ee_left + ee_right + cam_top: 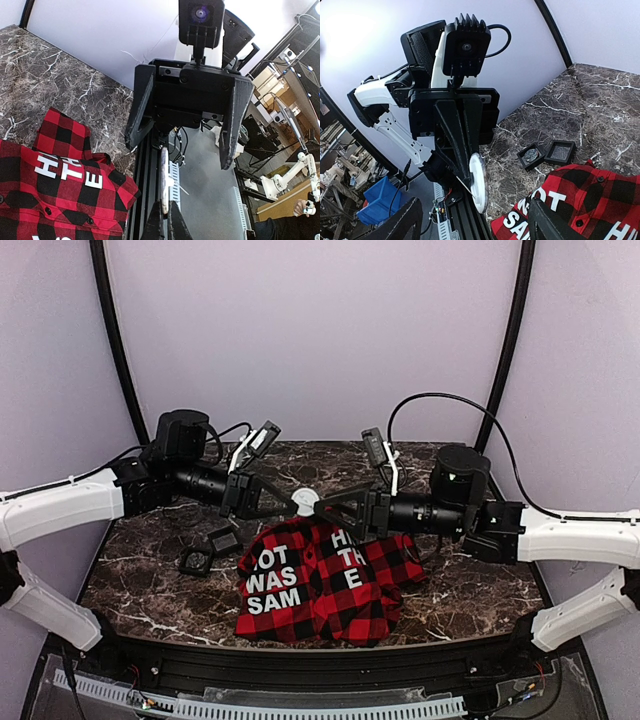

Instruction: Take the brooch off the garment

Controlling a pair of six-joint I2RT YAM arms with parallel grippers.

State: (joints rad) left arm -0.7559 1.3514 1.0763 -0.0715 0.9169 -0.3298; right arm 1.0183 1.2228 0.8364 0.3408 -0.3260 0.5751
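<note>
The brooch (pixel 304 498), a small white disc, hangs in the air above the table between both grippers. My left gripper (pixel 293 502) is shut on its edge. The left wrist view shows it edge-on (pixel 164 172) between my left gripper's tips (pixel 165 205), a thin pin sticking out of its back. My right gripper (pixel 322 507) faces it, open, with its fingers (pixel 139 107) spread wide and apart from the disc (pixel 479 182). The red-and-black plaid garment (pixel 320 580) lies crumpled on the marble below, white letters up; it also shows in both wrist views (pixel 55 185) (pixel 592 200).
Two small black square frames (pixel 222 540) (pixel 194 561) sit on the marble left of the garment, also seen from the right wrist (pixel 531 156) (pixel 560 152). A black rail (pixel 300 670) runs along the table's near edge. Pale walls close in the back and sides.
</note>
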